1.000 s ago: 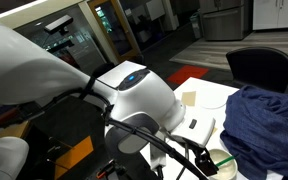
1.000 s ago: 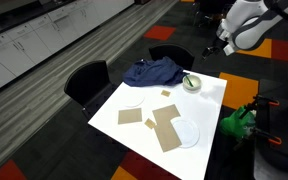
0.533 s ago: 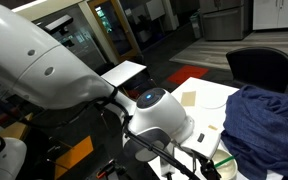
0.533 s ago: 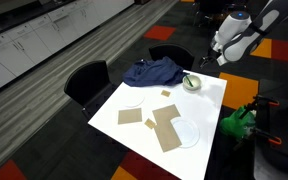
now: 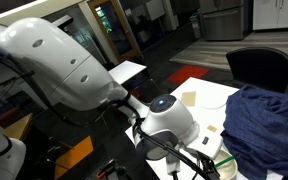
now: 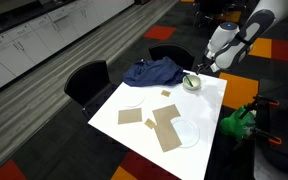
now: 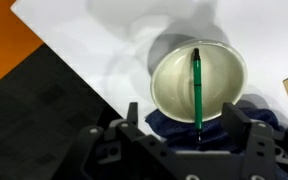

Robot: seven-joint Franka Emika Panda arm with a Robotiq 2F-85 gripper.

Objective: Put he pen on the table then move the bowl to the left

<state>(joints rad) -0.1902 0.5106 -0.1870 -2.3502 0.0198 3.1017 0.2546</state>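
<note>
In the wrist view a cream-white bowl (image 7: 174,85) stands on the white table (image 7: 94,40) near its edge, touching a dark blue cloth (image 7: 174,125). A thin green pen (image 7: 196,88) lies across the bowl, its tip over the near rim. My gripper (image 7: 186,125) is open and empty, hovering above the bowl's near side. In an exterior view the bowl (image 6: 191,82) sits at the table's far corner with the gripper (image 6: 200,68) just above it. In an exterior view (image 5: 222,163) the bowl is visible beside the gripper.
The blue cloth (image 6: 152,71) lies on the table's far side beside two black chairs (image 6: 84,80). Flat white plates (image 6: 187,133) and brown cardboard pieces (image 6: 165,127) lie on the table (image 6: 144,135). A green object (image 6: 237,120) stands off the table.
The arm has come down and in toward the bowl at the table's far corner. The pen and the bowl have not moved.
</note>
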